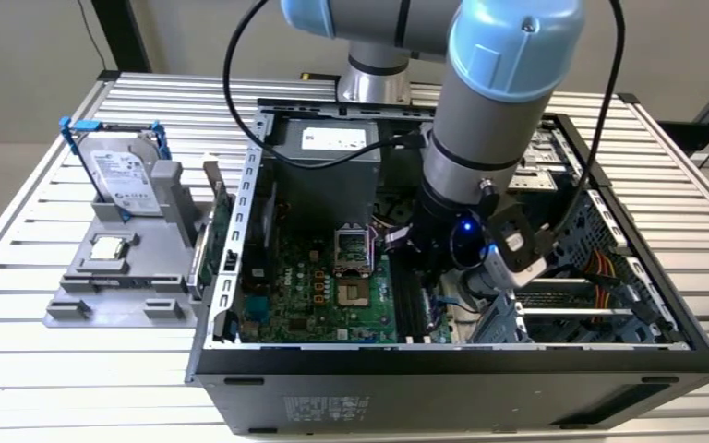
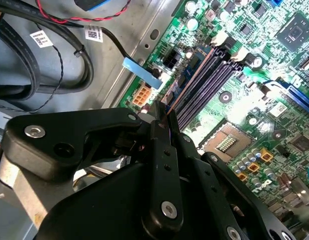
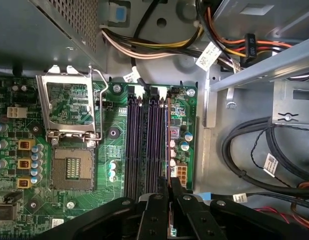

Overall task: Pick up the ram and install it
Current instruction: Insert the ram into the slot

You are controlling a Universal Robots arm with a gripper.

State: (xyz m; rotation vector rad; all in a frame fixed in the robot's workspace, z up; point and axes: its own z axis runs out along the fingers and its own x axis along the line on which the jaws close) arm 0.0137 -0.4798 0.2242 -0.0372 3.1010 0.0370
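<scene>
My gripper is down inside the open computer case, over the middle of the dark memory slots on the green motherboard. Its black fingers are shut on a thin board seen edge-on, the ram. The ram runs along the outermost slot, on the side nearest the case wall. In the second wrist view the gripper pinches the ram where it meets the slots. How deep the ram sits in the slot is hidden. In the exterior view the gripper hangs over the slots.
An open processor socket lies beside the slots. Bundled cables and a metal drive bracket crowd the far side of the slots. Outside the case, at the exterior view's left, a silver hard drive stands in a grey holder.
</scene>
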